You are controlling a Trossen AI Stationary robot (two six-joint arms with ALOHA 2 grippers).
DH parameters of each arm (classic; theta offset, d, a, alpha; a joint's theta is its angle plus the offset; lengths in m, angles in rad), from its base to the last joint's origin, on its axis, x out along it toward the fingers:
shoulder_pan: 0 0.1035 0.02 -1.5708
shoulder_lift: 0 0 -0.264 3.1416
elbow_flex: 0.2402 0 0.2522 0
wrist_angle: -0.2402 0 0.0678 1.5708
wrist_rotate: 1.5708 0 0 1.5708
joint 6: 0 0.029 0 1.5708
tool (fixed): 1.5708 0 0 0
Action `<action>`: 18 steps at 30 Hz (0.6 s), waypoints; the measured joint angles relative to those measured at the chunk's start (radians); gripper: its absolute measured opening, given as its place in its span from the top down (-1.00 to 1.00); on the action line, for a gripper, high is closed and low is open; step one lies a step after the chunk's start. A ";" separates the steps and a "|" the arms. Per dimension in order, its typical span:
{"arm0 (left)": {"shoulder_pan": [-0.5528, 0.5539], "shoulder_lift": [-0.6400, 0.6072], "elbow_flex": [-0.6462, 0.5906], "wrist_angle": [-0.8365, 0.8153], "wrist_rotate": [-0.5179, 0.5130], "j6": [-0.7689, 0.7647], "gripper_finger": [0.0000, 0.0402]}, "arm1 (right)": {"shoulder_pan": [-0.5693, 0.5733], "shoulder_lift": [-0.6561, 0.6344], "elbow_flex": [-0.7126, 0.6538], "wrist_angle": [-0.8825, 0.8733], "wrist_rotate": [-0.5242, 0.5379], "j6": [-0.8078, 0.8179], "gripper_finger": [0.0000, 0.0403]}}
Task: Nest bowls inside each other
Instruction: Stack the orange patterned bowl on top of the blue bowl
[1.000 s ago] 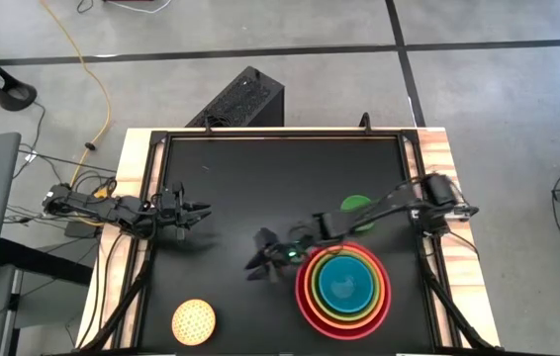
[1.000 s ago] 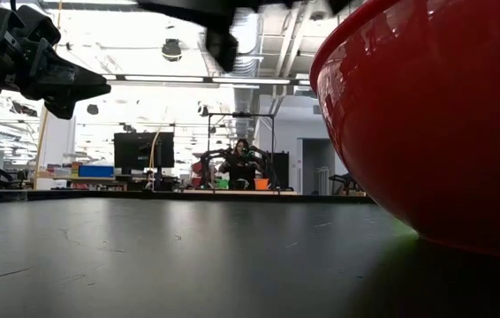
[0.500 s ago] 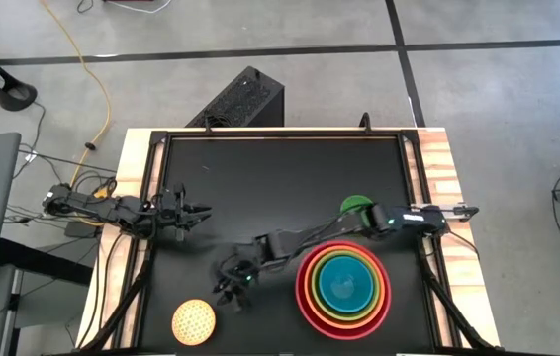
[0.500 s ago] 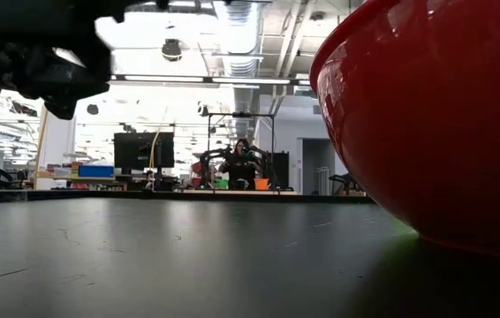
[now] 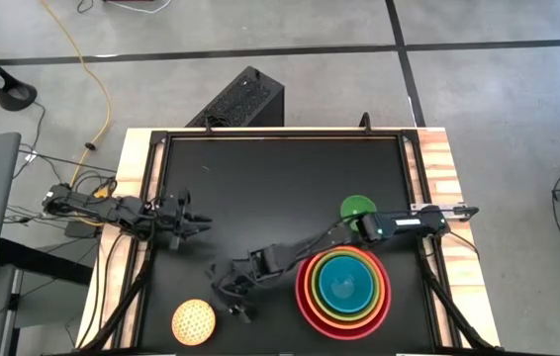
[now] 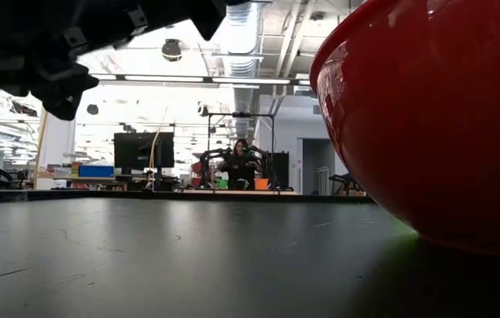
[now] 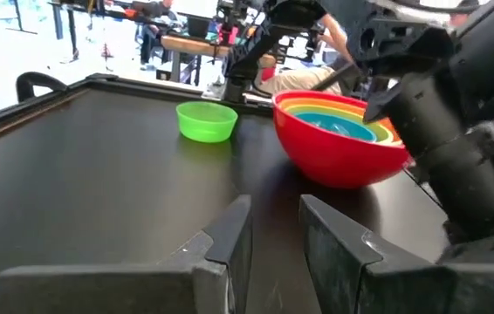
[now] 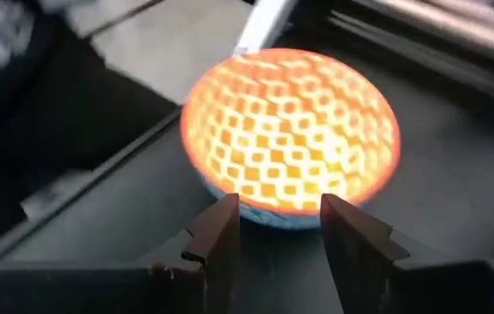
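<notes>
The small speckled yellow bowl (image 5: 193, 320) sits near the table's front left corner; in the right wrist view (image 8: 292, 131) it looks like a dome. My right gripper (image 5: 229, 300) (image 8: 277, 214) reaches across the table and stands open just short of it, touching nothing. The large red bowl (image 5: 305, 297) stands at the front right with the orange, lime green and blue bowls (image 5: 344, 285) nested in it. The smallest green bowl (image 5: 357, 208) rests alone behind that stack. My left gripper (image 5: 199, 225) (image 7: 273, 209) waits at the left edge, its fingers slightly apart.
The black tabletop has a raised frame (image 5: 280, 133) along its edges. My right arm (image 5: 359, 229) lies stretched over the table between the green bowl and the stack. In the low view the red bowl (image 6: 427, 115) fills the right side. A person sits far off in the room behind (image 6: 241, 163).
My right gripper has swept from beside the stack toward the table's near left corner and down, rolling as it went, and now points at the speckled yellow bowl. It has stayed open. My left gripper has turned slightly in place. No bowl has moved.
</notes>
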State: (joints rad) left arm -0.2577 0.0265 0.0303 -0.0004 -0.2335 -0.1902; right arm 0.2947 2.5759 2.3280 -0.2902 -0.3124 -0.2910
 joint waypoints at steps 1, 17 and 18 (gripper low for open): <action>0.000 0.002 0.000 -0.002 0.007 -0.002 0.57 | 0.005 0.000 0.000 0.000 -0.001 -0.072 0.12; 0.000 0.034 0.000 -0.004 0.015 0.009 0.57 | 0.033 -0.001 0.001 -0.052 0.062 -0.672 0.13; 0.000 0.039 0.000 -0.004 0.013 0.010 0.57 | 0.032 -0.001 0.001 -0.051 0.062 -0.687 0.13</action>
State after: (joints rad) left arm -0.2577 0.0653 0.0307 -0.0048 -0.2203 -0.1799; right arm 0.3271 2.5752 2.3287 -0.3407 -0.2506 -0.9785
